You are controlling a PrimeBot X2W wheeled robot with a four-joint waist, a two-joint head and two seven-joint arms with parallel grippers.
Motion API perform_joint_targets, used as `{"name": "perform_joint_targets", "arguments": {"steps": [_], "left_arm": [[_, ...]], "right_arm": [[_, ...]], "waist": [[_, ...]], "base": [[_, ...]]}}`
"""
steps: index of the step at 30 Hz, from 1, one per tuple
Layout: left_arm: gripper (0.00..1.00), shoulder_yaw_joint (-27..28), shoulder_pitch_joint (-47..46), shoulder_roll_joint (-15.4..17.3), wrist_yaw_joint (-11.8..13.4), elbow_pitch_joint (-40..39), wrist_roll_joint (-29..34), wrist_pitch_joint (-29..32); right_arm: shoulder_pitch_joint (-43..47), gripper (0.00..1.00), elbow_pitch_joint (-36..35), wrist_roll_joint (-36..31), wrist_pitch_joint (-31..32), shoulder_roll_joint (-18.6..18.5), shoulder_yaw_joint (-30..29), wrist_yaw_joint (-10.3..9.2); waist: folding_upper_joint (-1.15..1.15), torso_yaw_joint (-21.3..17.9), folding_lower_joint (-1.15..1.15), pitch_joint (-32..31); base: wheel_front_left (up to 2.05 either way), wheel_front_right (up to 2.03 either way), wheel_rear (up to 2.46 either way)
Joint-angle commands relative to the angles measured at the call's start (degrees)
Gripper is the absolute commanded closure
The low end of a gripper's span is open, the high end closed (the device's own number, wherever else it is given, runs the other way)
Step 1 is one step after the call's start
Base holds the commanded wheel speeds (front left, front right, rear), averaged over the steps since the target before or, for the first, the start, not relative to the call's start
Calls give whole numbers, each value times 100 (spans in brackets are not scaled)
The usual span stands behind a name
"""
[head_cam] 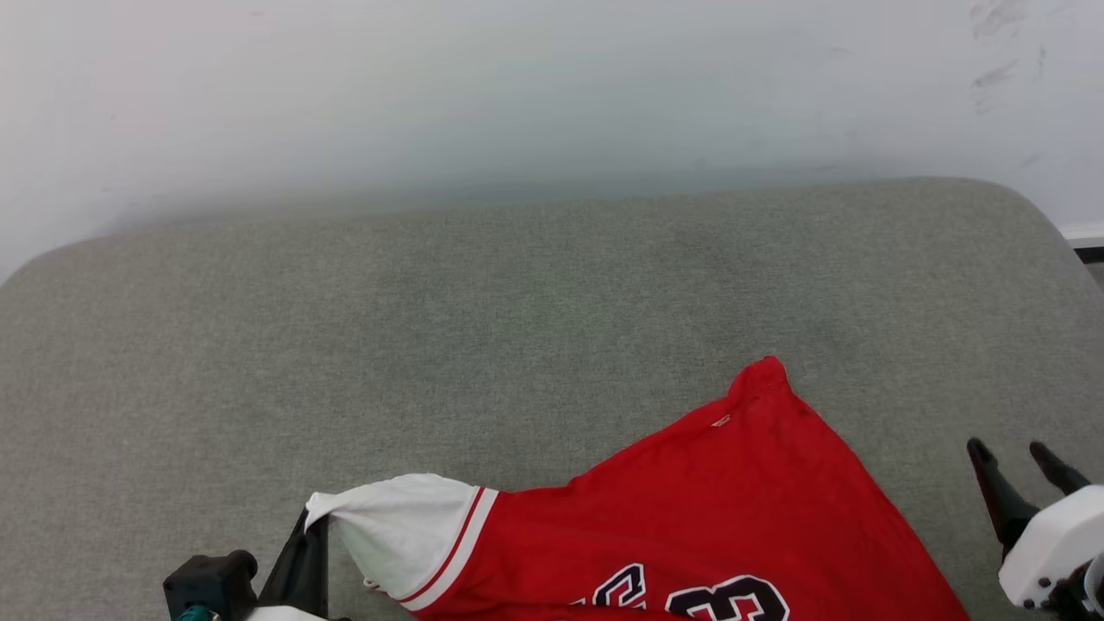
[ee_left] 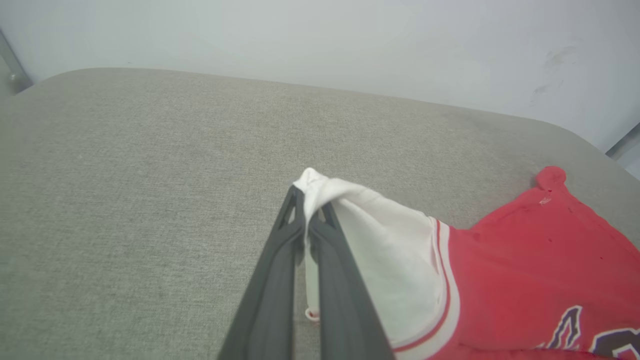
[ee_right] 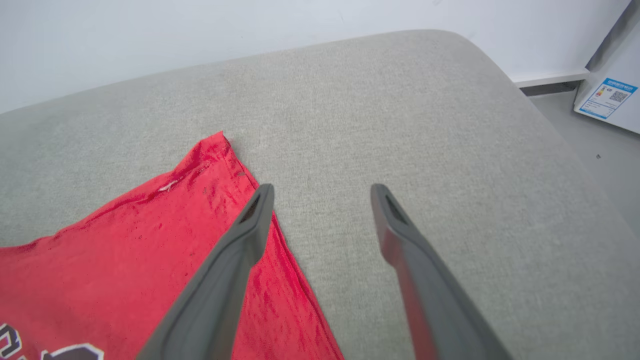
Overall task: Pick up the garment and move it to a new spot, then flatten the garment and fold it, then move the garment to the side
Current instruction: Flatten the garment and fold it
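The garment [head_cam: 707,509] is a red jersey T-shirt with a white sleeve and dark print, lying print-up on the grey cushion at the lower middle of the head view. My left gripper [ee_left: 308,200] is shut on the tip of the white sleeve [ee_left: 385,250], which it holds slightly raised; it also sits at the lower left of the head view [head_cam: 306,526]. My right gripper [ee_right: 322,192] stands open above the cushion just right of the garment's red edge [ee_right: 150,260], holding nothing. That gripper [head_cam: 1018,453] is at the lower right of the head view.
The grey fabric cushion [head_cam: 517,328] has rounded far corners and a pale wall [head_cam: 552,86] behind it. Beyond its right edge are the floor and a white panel with a blue label [ee_right: 607,97].
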Motion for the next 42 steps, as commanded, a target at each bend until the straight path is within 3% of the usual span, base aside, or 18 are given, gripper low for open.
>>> {"name": "perform_joint_targets", "arguments": {"steps": [1, 6, 19, 26, 29, 30, 31, 38, 42], "left_arm": [[100, -13, -109, 32, 5, -59, 41, 12], [100, -71, -378, 60, -57, -192, 107, 38], [100, -227, -1053, -42, -212, -310, 237, -99], [100, -328, -1348, -134, -332, -217, 236, -182], [100, -396, -1449, -172, -372, -115, 223, -201], [100, -393, -1457, -173, -366, -102, 216, -214], [100, -390, -1455, -177, -358, -93, 205, -221], [100, -303, -1363, -92, -327, -3, 142, -202], [100, -103, -1456, 137, -350, 7, 79, -131]], "right_arm": [[-233, 0, 135, 73, -271, -10, 63, -2], [-1005, 0, 537, 255, -325, -112, 260, -2], [-2844, 0, 1239, 295, 2714, -476, 969, -2], [-3315, 0, 1677, 223, 3311, -455, 1500, -2], [-3128, 0, 2209, 442, 3620, -457, 1881, -1], [-3098, 85, 2256, 499, 3641, -449, 1958, -1], [-3071, 100, 2282, 529, 3637, -455, 2026, 1], [-3236, 100, 2242, 699, 3453, -600, 2236, 4], [-3431, 100, 2063, 664, 2989, -694, 2252, -2]], "waist": [[0, 81, 0, 113], [0, 335, 0, 474], [0, 900, 0, 1478], [0, 1142, 0, 1851], [0, 1240, 0, 1879], [0, 1239, 0, 1878], [0, 1235, 0, 1874], [0, 1091, 0, 1587], [0, 963, 0, 1241]], "base": [[0, 0, 0], [0, 0, 0], [0, 0, 0], [0, 0, 0], [0, 0, 0], [0, 0, 0], [0, 0, 0], [0, 0, 0], [0, 0, 0]]}}
